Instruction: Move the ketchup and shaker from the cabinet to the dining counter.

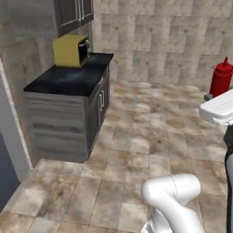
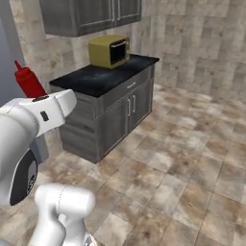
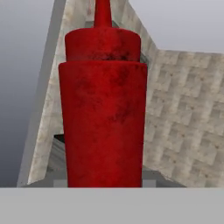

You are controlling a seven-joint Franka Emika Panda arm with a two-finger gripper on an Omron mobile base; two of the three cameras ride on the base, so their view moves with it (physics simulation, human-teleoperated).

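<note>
The ketchup (image 3: 103, 100) stands upright right against the hand camera, its nozzle pointing up, and in both base views it rises red above the white hand, clear of any surface. From that I judge the claw is closed on the ketchup, carrying it through the air; the fingertips themselves are hidden behind the bottle and the arm, so the exact bite on the bottle cannot be read.

The step in hand looks like the carry toward the dining counter. To do it well, keep the ketchup upright as it is, since a tall slim bottle held low can swing or slip if the hand tips or the base turns sharply. Hold the grip steady and leave the jaws alone until the bottle's base is down on the counter top.

Beyond the ketchup, across open tiled floor, a black-topped counter (image 2: 103, 79) on grey doors stands well apart from it, with a yellow microwave (image 2: 109, 50) sitting on its far end. Above the microwave hangs the grey cabinet (image 2: 86, 17), its doors closed in these views. Steer wide of that counter's corner while driving. The shaker is a later trip, by my reading.
</note>
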